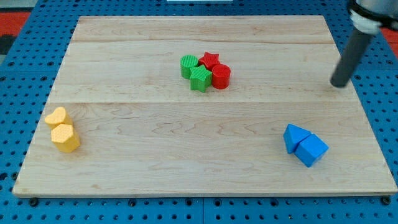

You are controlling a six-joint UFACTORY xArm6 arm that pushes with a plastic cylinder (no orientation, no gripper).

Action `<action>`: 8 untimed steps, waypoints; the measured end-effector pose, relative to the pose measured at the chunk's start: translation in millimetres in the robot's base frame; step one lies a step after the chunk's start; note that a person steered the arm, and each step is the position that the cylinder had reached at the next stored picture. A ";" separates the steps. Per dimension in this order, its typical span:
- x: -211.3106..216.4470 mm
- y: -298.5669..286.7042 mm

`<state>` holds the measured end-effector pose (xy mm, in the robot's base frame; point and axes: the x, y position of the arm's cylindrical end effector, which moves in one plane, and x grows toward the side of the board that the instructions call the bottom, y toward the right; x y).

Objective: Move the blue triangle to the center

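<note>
The blue triangle [294,137] lies near the view's bottom right of the wooden board [155,143], touching a blue cube [311,150] on its right. My tip [339,84] stands at the board's right side, well above the blue blocks and a little to their right, apart from them.
A cluster sits near the board's top middle: a green cylinder [188,66], a green star [200,79], a red star [209,61] and a red cylinder [221,76]. A yellow heart [56,117] and a yellow hexagon [65,137] lie at the left edge.
</note>
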<state>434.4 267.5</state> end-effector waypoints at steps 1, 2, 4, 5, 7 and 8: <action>65.9 -7.7; 87.0 -34.0; 115.4 -70.7; 96.2 -119.6; 68.0 -185.7; 67.1 -148.5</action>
